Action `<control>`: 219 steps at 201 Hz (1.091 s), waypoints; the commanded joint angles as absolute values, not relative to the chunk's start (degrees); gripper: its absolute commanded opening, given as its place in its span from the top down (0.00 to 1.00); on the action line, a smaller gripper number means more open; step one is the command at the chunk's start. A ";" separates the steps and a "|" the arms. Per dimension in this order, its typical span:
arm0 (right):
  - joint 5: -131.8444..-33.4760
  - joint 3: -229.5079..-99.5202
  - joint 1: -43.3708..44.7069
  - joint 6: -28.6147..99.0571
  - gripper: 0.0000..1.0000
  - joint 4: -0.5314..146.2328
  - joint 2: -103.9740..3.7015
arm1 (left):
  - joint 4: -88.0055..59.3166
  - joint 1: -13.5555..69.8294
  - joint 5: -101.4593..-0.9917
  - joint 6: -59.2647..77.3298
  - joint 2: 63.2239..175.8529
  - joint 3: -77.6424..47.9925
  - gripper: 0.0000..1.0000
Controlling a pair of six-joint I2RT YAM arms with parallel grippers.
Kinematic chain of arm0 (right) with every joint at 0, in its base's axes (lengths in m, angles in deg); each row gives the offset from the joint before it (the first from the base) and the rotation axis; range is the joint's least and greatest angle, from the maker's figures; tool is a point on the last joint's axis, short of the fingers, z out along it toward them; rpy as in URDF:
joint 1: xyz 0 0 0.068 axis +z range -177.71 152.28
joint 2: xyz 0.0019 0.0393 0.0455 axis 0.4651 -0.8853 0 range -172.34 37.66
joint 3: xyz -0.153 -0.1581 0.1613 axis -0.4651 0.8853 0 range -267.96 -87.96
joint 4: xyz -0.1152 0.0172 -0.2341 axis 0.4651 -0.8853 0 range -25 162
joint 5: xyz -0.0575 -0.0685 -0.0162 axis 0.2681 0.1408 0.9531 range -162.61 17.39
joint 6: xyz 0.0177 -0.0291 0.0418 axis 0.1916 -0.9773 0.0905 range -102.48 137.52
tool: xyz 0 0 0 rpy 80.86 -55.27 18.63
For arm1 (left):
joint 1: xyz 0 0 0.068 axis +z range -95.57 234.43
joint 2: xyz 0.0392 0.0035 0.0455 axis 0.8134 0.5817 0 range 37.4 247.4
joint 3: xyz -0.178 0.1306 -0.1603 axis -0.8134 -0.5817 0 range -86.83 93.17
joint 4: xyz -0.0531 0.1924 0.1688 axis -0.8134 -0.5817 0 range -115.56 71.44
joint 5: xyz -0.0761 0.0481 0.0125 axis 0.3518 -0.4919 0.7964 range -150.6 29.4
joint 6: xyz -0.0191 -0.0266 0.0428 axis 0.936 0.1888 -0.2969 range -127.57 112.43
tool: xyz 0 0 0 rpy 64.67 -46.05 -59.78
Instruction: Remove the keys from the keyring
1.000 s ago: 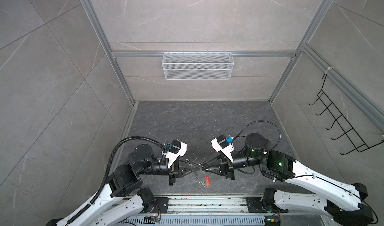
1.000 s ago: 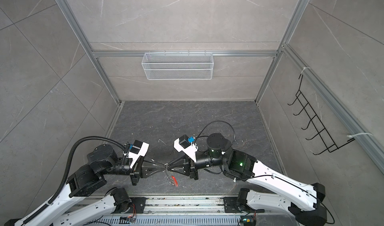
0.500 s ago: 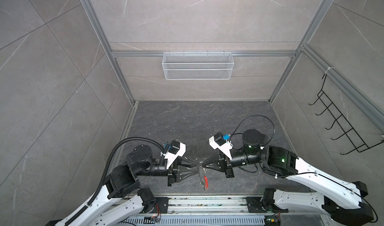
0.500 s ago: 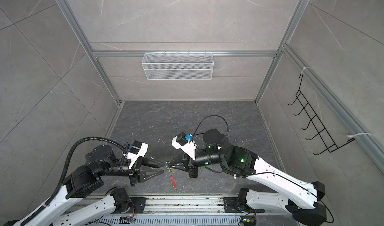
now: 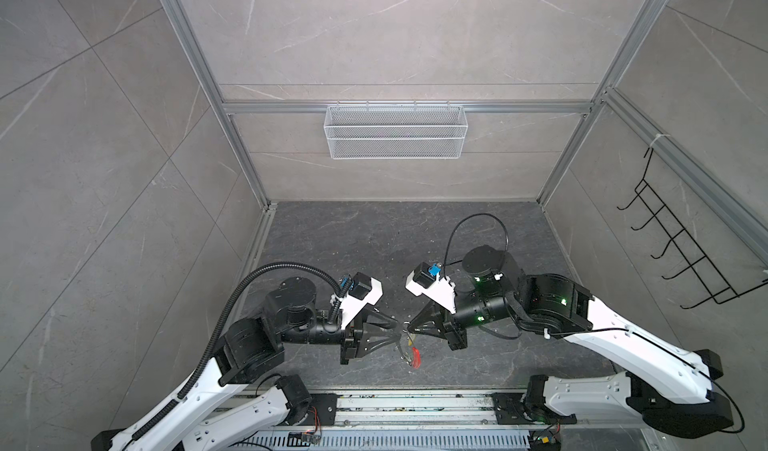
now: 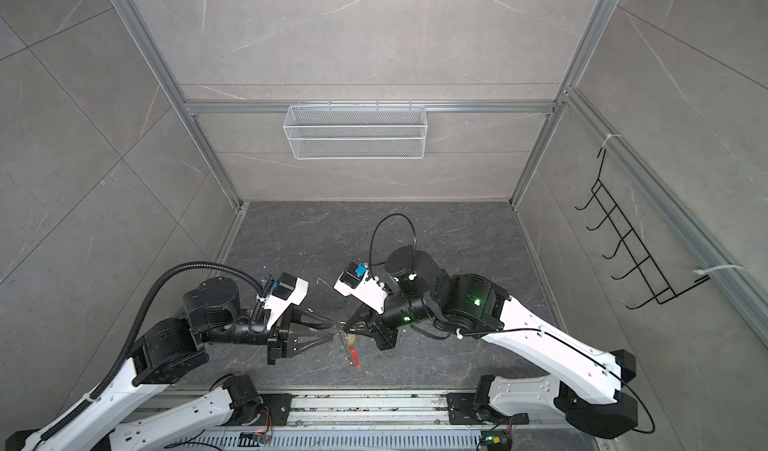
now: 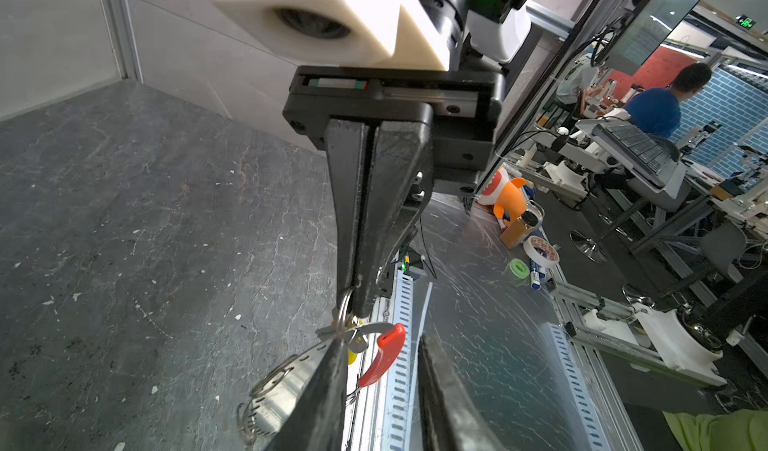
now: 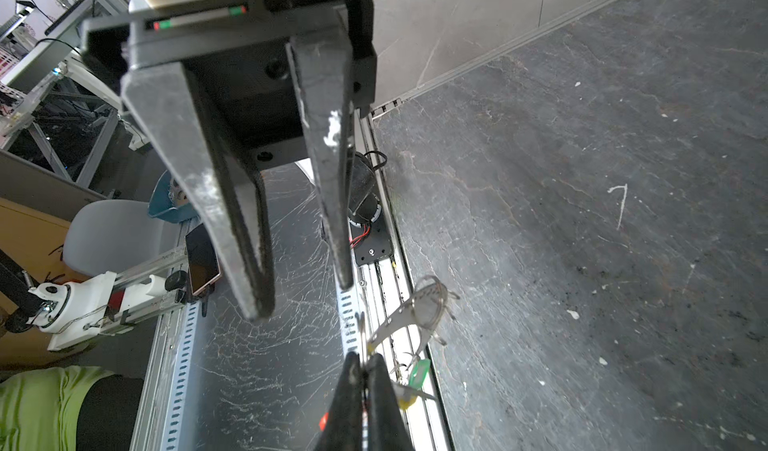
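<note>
I have the right gripper (image 8: 365, 372) pinched tight on the thin wire of the keyring (image 8: 401, 324), tips pressed together with only the metal between them. The hoop hangs below those tips, its red sleeve (image 7: 384, 357) at the low end. I cannot tell whether the sleeve touches the floor (image 5: 374, 241).

Both keys are on the ring just beside the right gripper's tips: the green-tagged key (image 8: 417, 372) and, nearer the tips, the yellow-tagged key (image 8: 405, 399).

The left gripper (image 8: 301, 297) faces the right one almost tip to tip. Its jaws stand apart and clamp nothing. The hoop hangs just off the outer side of one finger, and I cannot tell whether they touch.

Under both grippers the floor is a dark grey stone-look slab with pale veins, white flecks and scuffs. A pale hook-shaped mark (image 8: 619, 204) lies out past the keyring.

The walls (image 5: 104, 158) are grey tile panels held in aluminium posts. A white mesh basket (image 5: 395, 137) hangs on the wall far behind the two grippers. A black hook rack (image 5: 685, 258) is on the wall beyond the right arm.

On the near side of the grippers runs the base rail (image 5: 415, 405) with its slotted duct. Past the right gripper, the left wrist view looks out into an open workshop, where a person in a blue shirt (image 7: 660, 108) sits at a bench.
</note>
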State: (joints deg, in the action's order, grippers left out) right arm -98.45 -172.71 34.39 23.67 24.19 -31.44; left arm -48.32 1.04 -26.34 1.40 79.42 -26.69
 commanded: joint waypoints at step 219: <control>-98.54 -174.43 34.52 23.12 1.00 24.76 -32.35 | -45.81 0.99 -25.15 1.77 83.19 -23.54 1.00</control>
State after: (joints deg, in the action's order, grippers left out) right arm -98.78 -175.07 34.39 23.28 21.52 -33.27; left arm -48.96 1.04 -26.51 0.83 82.83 -25.81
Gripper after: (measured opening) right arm 0.045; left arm 0.045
